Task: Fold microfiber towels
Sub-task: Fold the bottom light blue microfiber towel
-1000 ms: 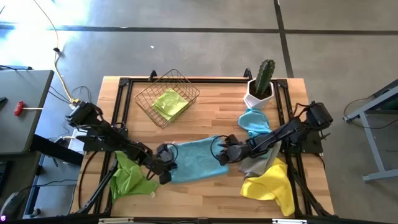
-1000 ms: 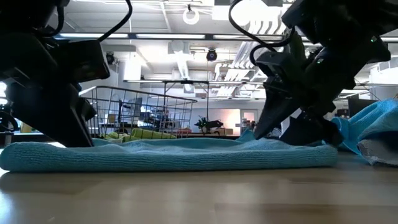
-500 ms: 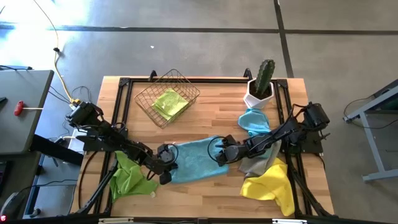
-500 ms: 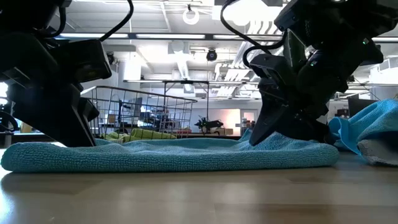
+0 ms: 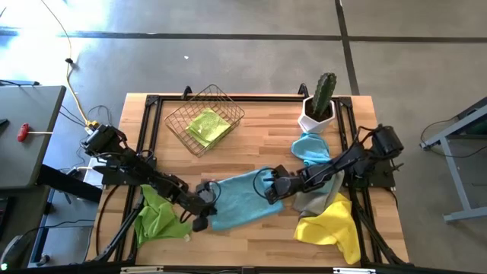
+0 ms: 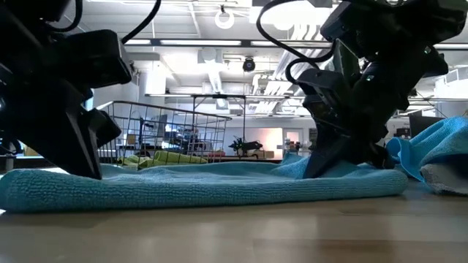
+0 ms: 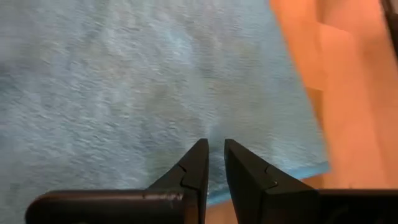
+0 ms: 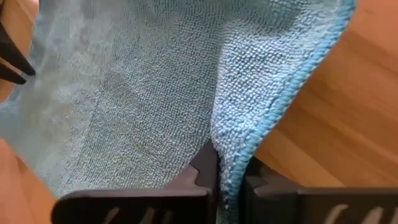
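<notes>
The light blue towel lies flat at table centre. The right gripper is clenched on its 3 o'clock edge; the left gripper pinches its 9 o'clock edge, fingers nearly together. Lift both edges evenly and keep the cloth taut before folding it over. A second ago the right jaws stood wide open just beside that edge; they have now snapped onto it, and the towel has bunched slightly.

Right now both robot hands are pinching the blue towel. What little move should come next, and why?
Probably lift both edges a little. The right gripper is shut on the blue towel at one edge, the left gripper pinches the opposite edge, and the towel lies flat on the table, ready for folding over.
</notes>
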Tool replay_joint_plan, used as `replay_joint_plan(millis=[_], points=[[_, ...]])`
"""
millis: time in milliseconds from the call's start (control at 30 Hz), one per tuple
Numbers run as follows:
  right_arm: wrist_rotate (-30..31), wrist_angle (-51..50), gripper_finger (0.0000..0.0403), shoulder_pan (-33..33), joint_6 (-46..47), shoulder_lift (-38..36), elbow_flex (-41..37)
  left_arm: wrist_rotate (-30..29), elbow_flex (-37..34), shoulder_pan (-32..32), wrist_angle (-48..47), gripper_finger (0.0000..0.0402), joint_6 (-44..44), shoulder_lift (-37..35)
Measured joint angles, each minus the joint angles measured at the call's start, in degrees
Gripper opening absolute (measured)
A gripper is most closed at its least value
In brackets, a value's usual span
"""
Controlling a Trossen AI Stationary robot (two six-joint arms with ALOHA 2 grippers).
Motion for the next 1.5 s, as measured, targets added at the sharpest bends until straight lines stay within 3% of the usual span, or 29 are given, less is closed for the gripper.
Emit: replay_joint_plan(millis=[267,467,633,1067,1500], points=[[-4.10,-16.44,0.0002,-1.02,0.05,-6.03,1.35,4.29,2.22,-2.30,0.48,0.0044,0.28,-0.04],[-2.94,-41.73,0.0001,-1.70,-1.53,-6.87,12.01,4.27,4.48,-4.63,0.52,0.0044,2.14,-0.09],[-2.52,-52.88,0.0001,-1.67,-3.00,-4.66,21.37,4.23,5.14,-5.55,0.63,0.0044,2.14,-0.13],[-4.91,-57.84,0.0000,-1.65,-7.02,6.60,41.18,6.54,5.14,-6.86,-0.49,0.0044,2.81,-0.17],[-7.30,-65.54,0.0000,-1.65,-11.88,23.15,63.38,-0.79,5.14,-6.84,-3.61,0.0044,8.11,-0.20]])
